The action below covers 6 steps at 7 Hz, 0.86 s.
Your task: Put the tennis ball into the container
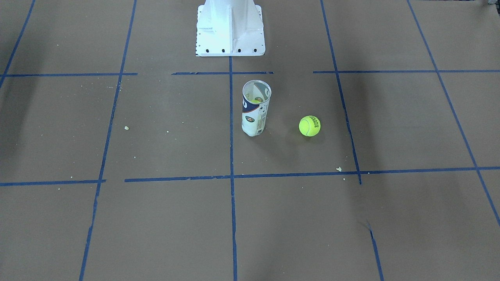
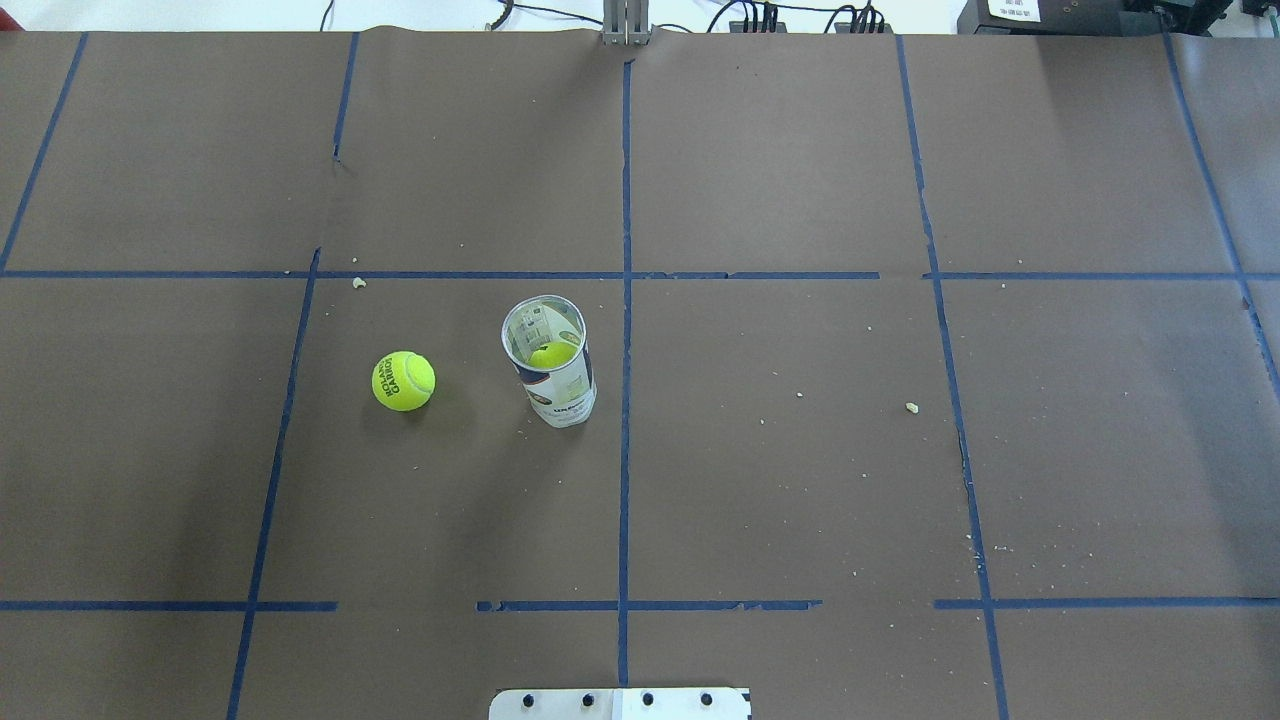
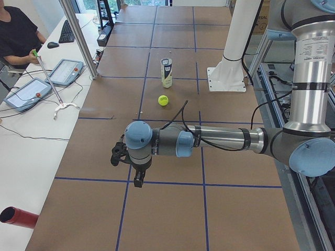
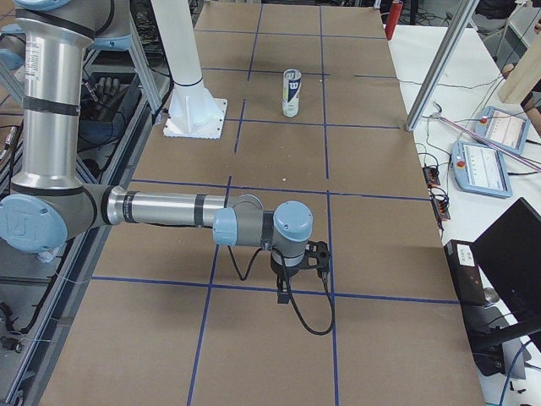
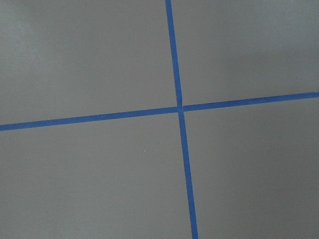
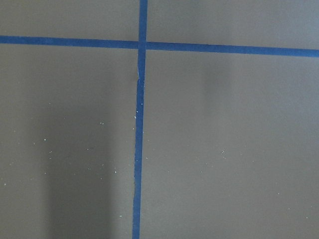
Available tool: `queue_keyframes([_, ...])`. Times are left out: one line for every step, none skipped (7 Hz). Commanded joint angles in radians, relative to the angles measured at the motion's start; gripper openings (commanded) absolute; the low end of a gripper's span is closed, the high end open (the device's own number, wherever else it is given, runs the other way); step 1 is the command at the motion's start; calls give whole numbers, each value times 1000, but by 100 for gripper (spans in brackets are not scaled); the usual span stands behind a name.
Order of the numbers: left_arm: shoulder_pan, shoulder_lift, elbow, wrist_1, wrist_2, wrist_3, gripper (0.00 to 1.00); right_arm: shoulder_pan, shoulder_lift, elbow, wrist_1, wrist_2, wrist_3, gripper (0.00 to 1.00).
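The tennis ball [image 1: 309,125] [image 2: 403,380] [image 3: 164,100] lies on the brown table, yellow-green with black lettering, a short way from the container and apart from it. The container [image 1: 256,109] [image 2: 555,375] [image 3: 166,72] [image 4: 292,93] stands upright and open-topped, with another yellow-green ball [image 2: 551,354] inside. My left gripper [image 3: 118,153] hangs over the table's left end, far from both. At the opposite end my right gripper [image 4: 317,254] hovers just as far away. Whether either gripper is open or shut, I cannot tell. Both wrist views show only bare table with blue tape lines.
The white pedestal base [image 1: 229,29] [image 2: 620,703] [image 3: 227,78] [image 4: 196,114] stands behind the container. A person [image 3: 15,36] sits at a side desk with control tablets [image 3: 65,72]. A red cylinder [image 3: 18,217] lies on the side desk near the table's left end. Blue tape lines [image 2: 625,330] grid the table.
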Motion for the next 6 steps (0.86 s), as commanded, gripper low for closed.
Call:
queue_keyframes([1,-17,5,-3,0,-2,100,0,0,0,0,0,0,100])
queue_keyframes([11,-70,-6,2,59,-6,100,0,0,0,0,0,0,100])
queue_keyframes([17,-94,-45,2,84,-14,100,0,0,-2,0,0,0,100])
queue_keyframes([52,-97,-87,-11,75,-103,100,0,0,0,0,0,0,100])
queue_keyframes([156,-106,-121,-47,78,-214,100,0,0,0,0,0,0,100])
queue_keyframes([251,-149,-153,-72,92,-364,100,0,0,0,0,0,0,100])
